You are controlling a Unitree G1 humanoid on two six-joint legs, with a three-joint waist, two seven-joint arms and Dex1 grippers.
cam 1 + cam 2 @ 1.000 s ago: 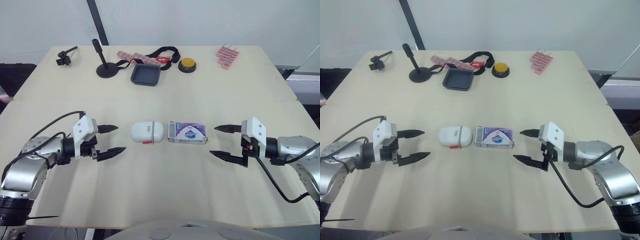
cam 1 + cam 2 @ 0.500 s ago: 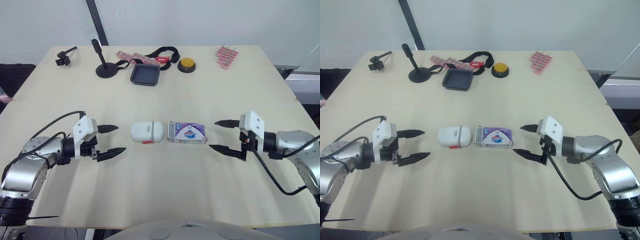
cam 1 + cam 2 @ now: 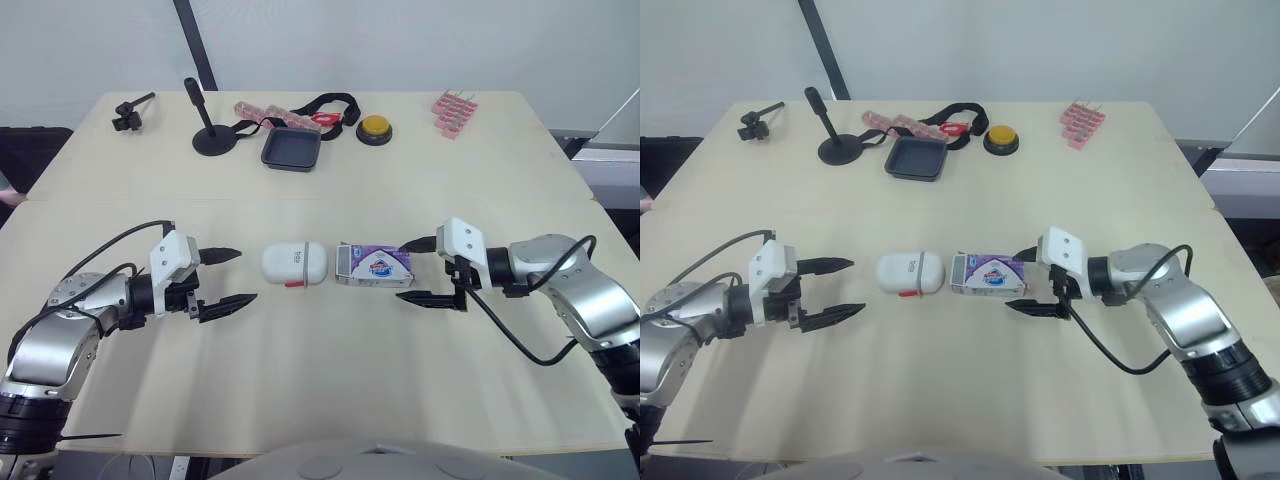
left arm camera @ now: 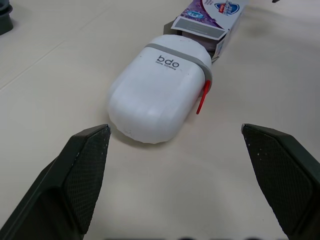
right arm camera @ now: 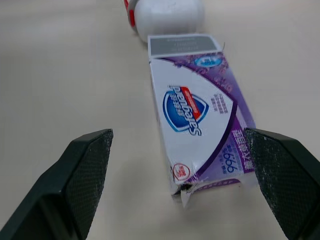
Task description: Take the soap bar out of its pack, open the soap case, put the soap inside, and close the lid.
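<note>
At table [image 3: 320, 380] centre: soap case [image 3: 294, 263], soap pack [image 3: 375, 266] at its 3 o'clock. Right gripper [image 3: 402, 272] spread at pack's end; left gripper [image 3: 245, 276] spread, 9 o'clock of case.

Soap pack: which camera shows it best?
Right wrist view: the pack lies close, its printed top and torn end plain. Head views show it small beside the case; left wrist view catches its open flap end.

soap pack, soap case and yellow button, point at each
soap pack [image 3: 376, 266], left eye view, printed top face
soap case [image 3: 294, 263], left eye view, white lid
yellow button [image 3: 374, 126], left eye view, yellow dome
</note>
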